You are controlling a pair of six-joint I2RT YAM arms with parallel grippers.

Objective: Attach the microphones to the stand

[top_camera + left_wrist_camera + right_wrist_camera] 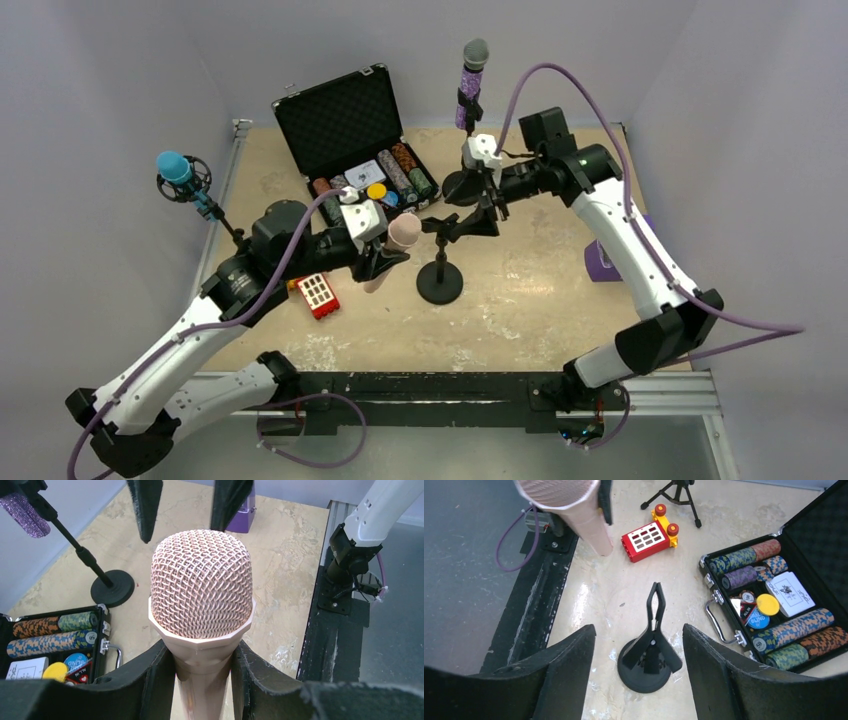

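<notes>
Left pincer (385, 262): shut on the body of the pink microphone (404, 233), one finger pressed against each side just below the head.
Pink microphone: held off the bench (540, 300) and tilted, its mesh head uppermost. In the top view the head is just left of the middle stand (440, 282). The microphone is not seated in the stand's clip.
Right pincer (488, 205): fingers spread wide with nothing between them. It hangs over the middle stand, and the right wrist view looks down between its fingers at the clip and round base.
Middle stand: a black round base on the bench with a short post and a forked clip on top. It stands near the centre of the bench.
Blue microphone (175, 168): mounted on a tripod (222, 220) at the left edge of the bench, head up and leaning left.
Purple microphone (472, 78): clipped upright on the rear stand (462, 187), silver head uppermost, just right of the case.
Case (345, 120): black, lid open, at the back of the bench. It holds rows of chips, a card deck and a yellow disc.
Red block (318, 294): lies on the bench near the left arm, in front of the case.
</notes>
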